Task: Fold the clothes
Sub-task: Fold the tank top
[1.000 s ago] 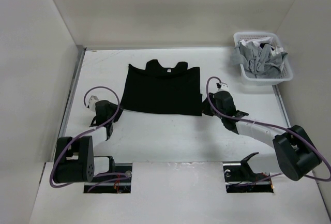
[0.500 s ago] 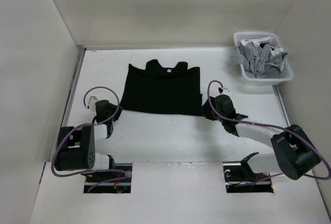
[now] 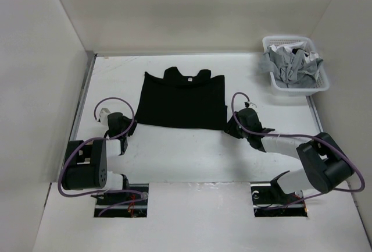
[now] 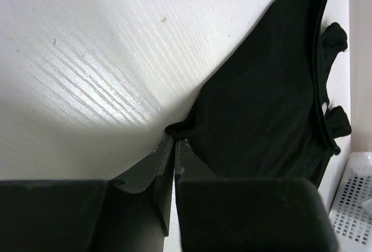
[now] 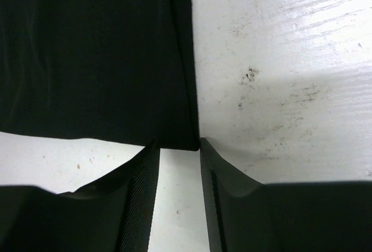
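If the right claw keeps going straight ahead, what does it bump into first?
The right claw points at the near corner of the plain black fabric shirt; that corner lies right at its open tips, so it likely meets the cloth first.

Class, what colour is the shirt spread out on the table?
The shirt is plain black; the top view shows it best.

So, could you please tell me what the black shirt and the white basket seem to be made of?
The black sleeveless shirt looks like soft, matte fabric: it lies limp and puckers at the left claw. The white rectangular basket seems rigid plastic, given its perforated walls.
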`<state>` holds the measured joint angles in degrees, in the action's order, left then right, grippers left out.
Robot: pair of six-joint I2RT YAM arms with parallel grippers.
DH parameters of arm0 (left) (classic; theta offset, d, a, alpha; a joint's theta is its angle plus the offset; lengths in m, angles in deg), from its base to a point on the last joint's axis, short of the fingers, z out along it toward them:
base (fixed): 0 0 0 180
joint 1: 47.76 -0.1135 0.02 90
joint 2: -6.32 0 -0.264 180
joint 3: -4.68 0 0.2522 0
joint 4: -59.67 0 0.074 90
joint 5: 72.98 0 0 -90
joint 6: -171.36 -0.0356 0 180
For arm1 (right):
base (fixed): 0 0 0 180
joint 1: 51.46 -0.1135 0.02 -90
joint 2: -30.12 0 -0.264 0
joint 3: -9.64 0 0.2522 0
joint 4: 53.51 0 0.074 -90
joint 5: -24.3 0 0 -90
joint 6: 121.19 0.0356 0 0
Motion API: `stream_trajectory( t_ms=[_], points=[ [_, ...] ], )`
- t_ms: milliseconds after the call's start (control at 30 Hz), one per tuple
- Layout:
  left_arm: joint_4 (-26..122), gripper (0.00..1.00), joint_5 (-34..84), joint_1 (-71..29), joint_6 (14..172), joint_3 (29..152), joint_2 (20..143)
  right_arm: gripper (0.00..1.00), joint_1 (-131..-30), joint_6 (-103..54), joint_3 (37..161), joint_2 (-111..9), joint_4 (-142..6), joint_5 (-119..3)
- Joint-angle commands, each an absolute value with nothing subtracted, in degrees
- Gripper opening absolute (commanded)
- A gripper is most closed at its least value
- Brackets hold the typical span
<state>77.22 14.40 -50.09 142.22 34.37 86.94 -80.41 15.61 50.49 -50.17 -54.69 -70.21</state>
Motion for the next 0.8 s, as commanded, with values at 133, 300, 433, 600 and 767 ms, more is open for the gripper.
stream_trajectory(
  t_ms=[133, 300, 433, 600, 767],
  points=[
    [79.6, 0.00, 13.9, -50.2, 142.3, 34.3, 85.2, 0.24, -80.2, 17.6, 52.8, -53.3, -55.1, -68.5],
    [79.7, 0.00, 13.8, -50.2, 142.4, 34.4, 83.8, 0.07, -79.8, 18.1, 52.9, -52.4, -54.2, -70.3],
    [78.4, 0.00, 14.4, -50.1, 142.6, 34.8, 78.8, 0.01, -80.4, 16.4, 53.1, -47.2, -53.9, -74.6],
    [64.6, 0.00, 15.8, -50.5, 142.7, 38.2, 58.6, 0.00, -84.0, 11.3, 56.1, -29.9, -64.2, -80.0],
    [43.9, 0.00, 15.0, -50.6, 138.4, 50.5, 37.0, 0.00, -90.0, 6.8, 66.4, -12.2, -81.8, -86.5]
  ],
)
